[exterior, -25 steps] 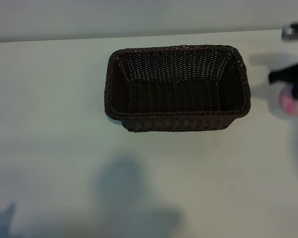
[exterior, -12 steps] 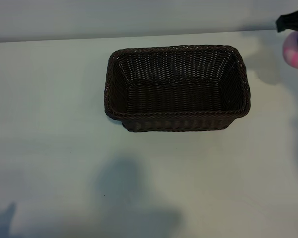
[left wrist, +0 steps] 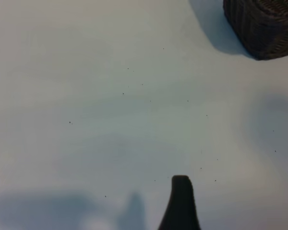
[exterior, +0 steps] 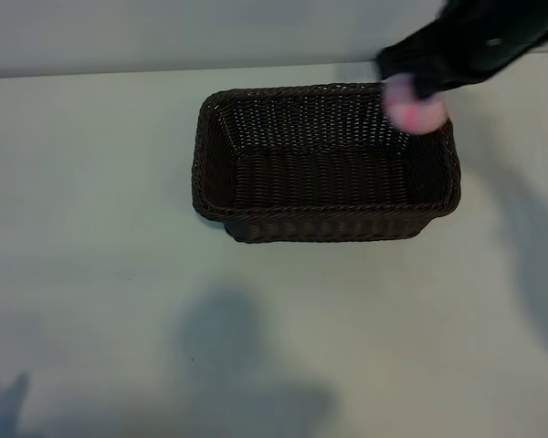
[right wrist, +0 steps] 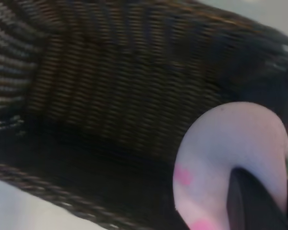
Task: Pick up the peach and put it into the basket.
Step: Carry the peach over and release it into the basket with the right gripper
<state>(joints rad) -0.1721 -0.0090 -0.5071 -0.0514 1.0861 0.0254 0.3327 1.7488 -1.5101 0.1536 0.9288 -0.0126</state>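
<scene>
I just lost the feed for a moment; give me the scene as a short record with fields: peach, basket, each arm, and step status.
peach: held in the right gripper, above the basket's far right corner; peach
basket: dark wicker basket, upright on the table, nothing inside
right arm: reaching in from the far right, jaws shut on the peach
left arm: away from the basket, left gripper over bare table, jaws open
step status: peach not yet released

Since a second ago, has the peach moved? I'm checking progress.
Yes. Held in the right claw, the peach went from right of the basket to above its right end.
</scene>
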